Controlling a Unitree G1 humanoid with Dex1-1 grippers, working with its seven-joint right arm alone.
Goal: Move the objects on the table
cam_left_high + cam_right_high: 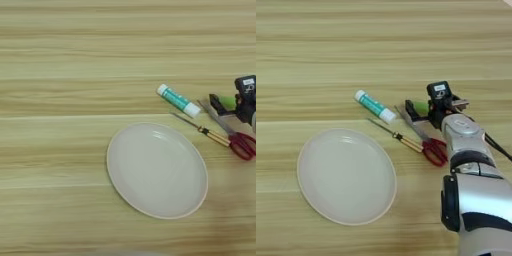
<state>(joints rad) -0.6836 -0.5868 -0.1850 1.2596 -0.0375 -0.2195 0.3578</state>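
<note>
on the wide yellowish-tan wood-grain counter point(60, 60) a round off-white plate point(346, 175) lies empty. just past its far right rim lie a white tube with teal label point(375, 106), a thin amber-handled screwdriver point(398, 137) and red-handled scissors point(426, 140). the silver right arm's black fingers point(423, 111) sit at a flat bright-green block point(421, 106); whether they're clenched, i cannot tell.

A round off-white plate point(157, 170) is lying on yellowish-tan streaked wood-grain table point(60, 60). A white tube with teal label point(178, 100) is showing beside red-handled scissors point(428, 144).
</note>
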